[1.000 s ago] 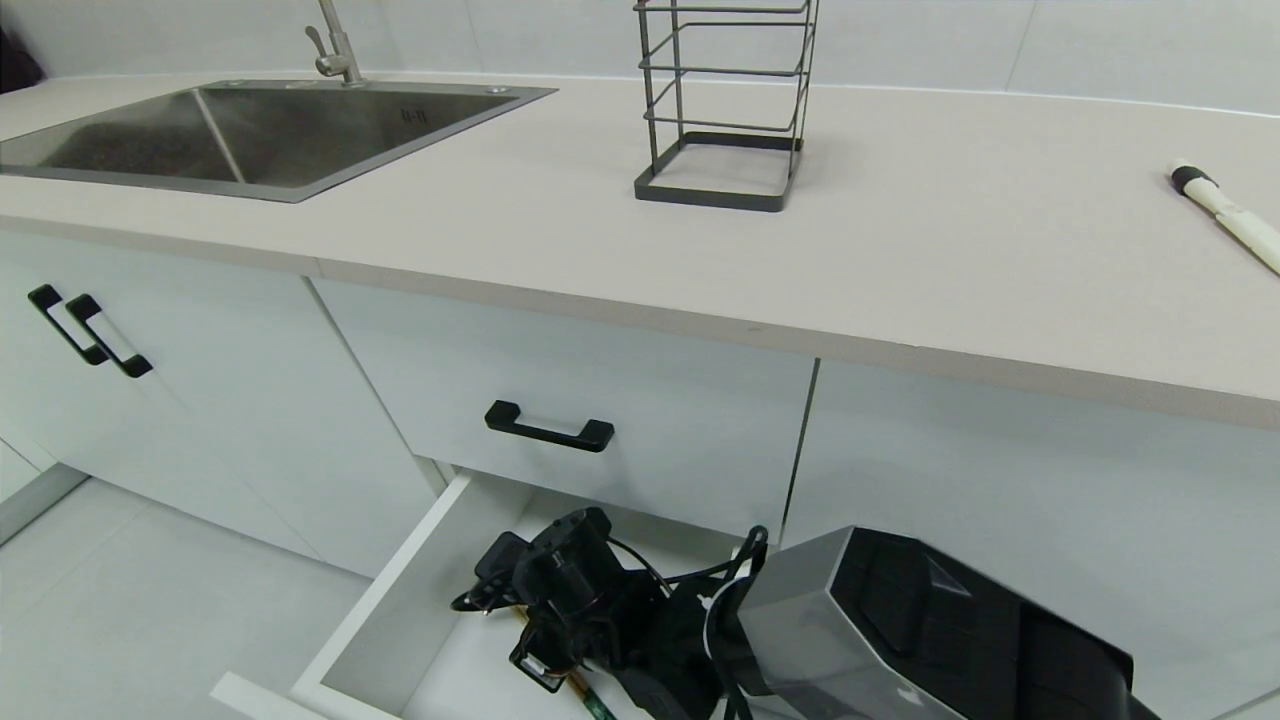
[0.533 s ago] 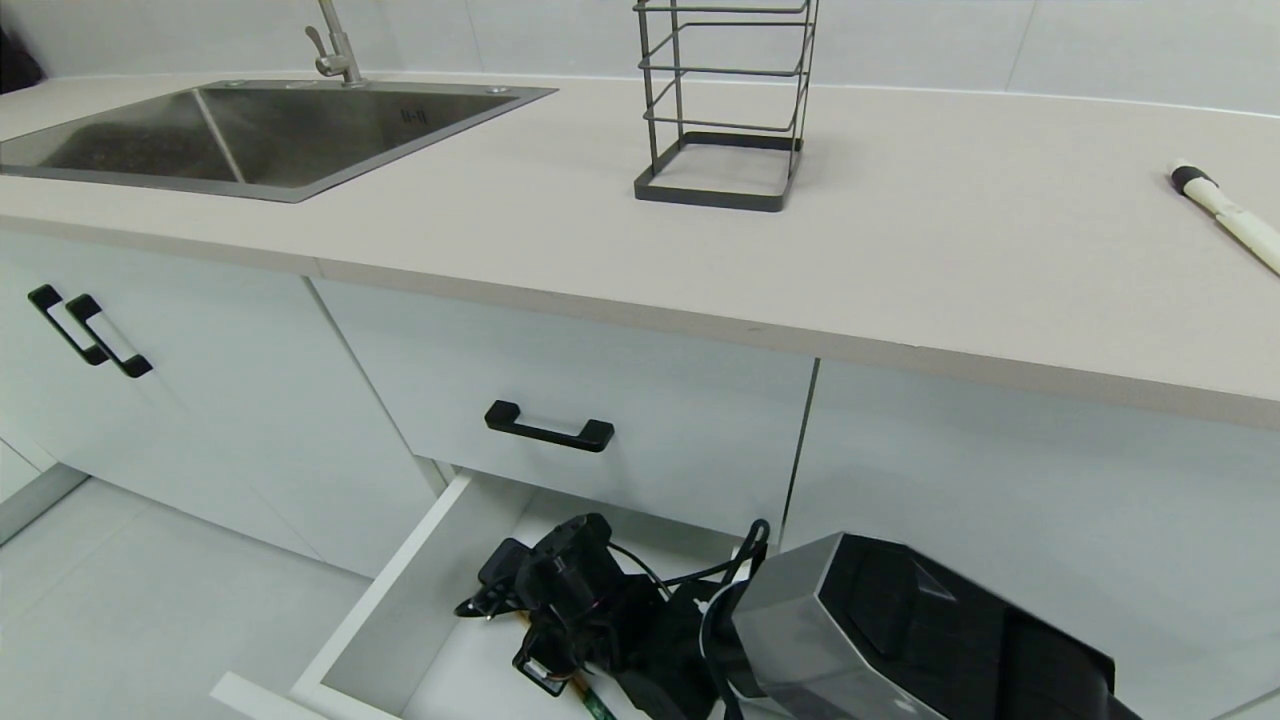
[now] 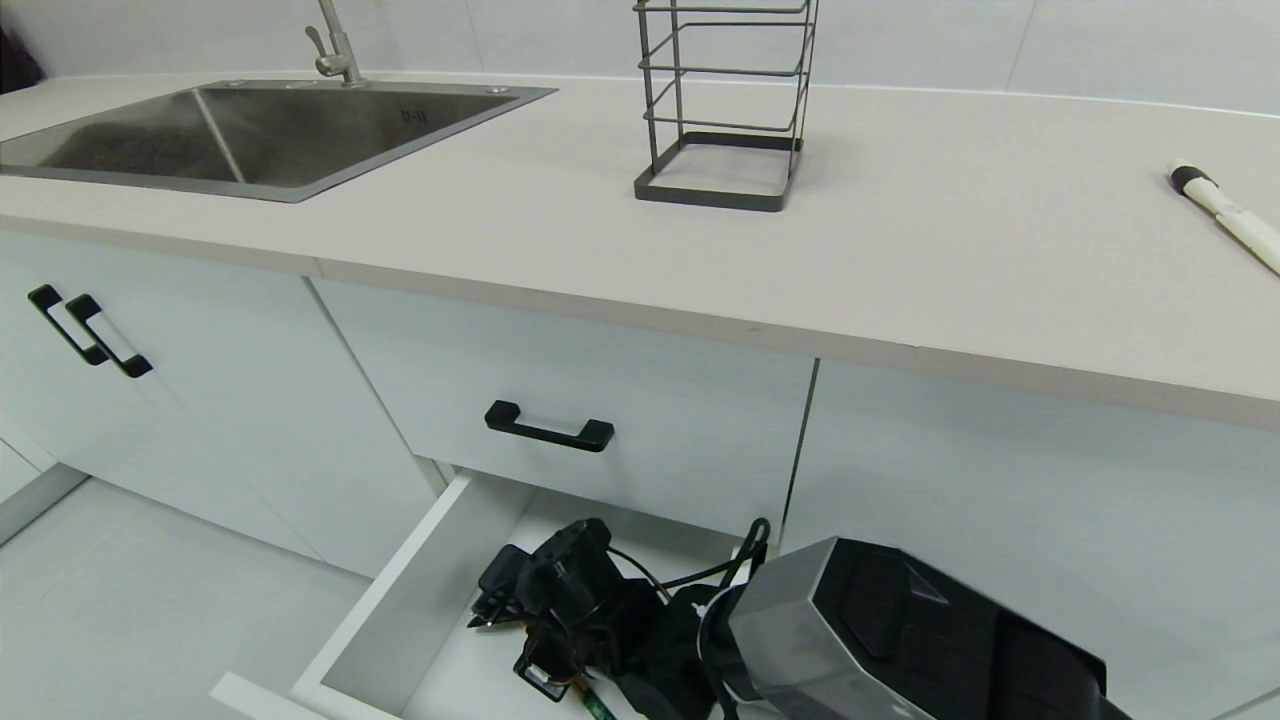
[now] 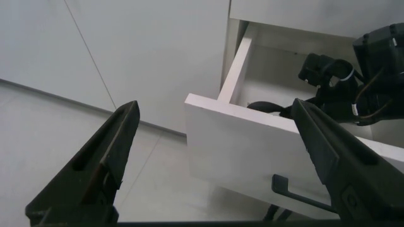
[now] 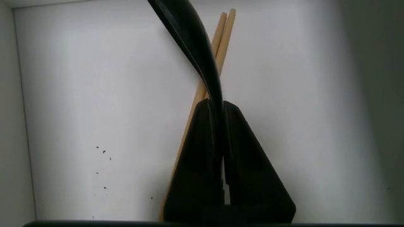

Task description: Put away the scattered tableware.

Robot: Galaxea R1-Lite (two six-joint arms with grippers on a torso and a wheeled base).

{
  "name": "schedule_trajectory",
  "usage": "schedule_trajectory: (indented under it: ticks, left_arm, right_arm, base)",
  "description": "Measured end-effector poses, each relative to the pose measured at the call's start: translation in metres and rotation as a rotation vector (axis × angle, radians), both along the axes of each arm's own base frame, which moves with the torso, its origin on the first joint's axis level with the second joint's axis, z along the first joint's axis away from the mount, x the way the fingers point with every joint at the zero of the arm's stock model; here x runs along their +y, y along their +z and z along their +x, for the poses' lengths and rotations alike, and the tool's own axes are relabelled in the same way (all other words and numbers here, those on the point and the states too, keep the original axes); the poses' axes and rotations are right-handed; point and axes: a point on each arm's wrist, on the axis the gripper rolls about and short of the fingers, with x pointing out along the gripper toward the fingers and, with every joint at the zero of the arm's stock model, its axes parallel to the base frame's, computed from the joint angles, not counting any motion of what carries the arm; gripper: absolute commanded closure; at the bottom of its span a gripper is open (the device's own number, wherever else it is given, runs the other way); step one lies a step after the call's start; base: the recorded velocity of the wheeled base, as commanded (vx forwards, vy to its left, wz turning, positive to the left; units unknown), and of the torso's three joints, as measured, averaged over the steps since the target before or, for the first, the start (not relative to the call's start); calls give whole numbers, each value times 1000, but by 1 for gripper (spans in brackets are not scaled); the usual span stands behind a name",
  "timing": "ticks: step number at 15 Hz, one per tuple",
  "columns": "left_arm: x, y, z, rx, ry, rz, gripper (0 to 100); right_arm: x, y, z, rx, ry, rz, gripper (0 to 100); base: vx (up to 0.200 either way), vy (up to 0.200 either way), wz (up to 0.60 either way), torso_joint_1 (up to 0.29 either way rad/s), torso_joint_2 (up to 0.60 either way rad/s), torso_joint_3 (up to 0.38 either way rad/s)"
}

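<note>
Right claw (image 5: 222, 116) down inside open drawer (image 3: 400, 610), clamped on black spoon (image 5: 189, 31); left claw (image 4: 214, 110) spread wide near drawer front.

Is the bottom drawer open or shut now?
Open. The bottom drawer is pulled out, its white floor showing, and the right gripper holds a black utensil over it.
</note>
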Motion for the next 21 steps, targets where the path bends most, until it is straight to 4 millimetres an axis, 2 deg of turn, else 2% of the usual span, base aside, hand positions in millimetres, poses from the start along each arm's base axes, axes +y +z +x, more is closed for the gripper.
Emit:
schedule_trajectory:
  ticks: [3,5,11,16,19,21]
  left_arm:
    - [0,0,0,0,0,0,0]
    - [0,0,0,0,0,0,0]
    - [0,0,0,0,0,0,0]
    - [0,0,0,0,0,0,0]
    - [0,0,0,-1,0,0,0]
    - [0,0,0,-1,0,0,0]
  right_arm:
    - [2,4,-1,-8,3,13,0]
    - [3,15,-4,-18,8,27,0]
    - [6,69,-46,-52,81,85,0]
    - [-9,106,-71,-101,117,180,0]
    - [-24,119,-80,-135,137,259,0]
    - [-37,121,-86,-153,155,306,0]
  base:
    - [0,0,0,0,0,0]
    - [0,0,0,0,0,0]
    - [0,0,0,0,0,0]
    - [0,0,0,0,0,0]
    - [0,0,0,0,0,0]
    - [0,0,0,0,0,0]
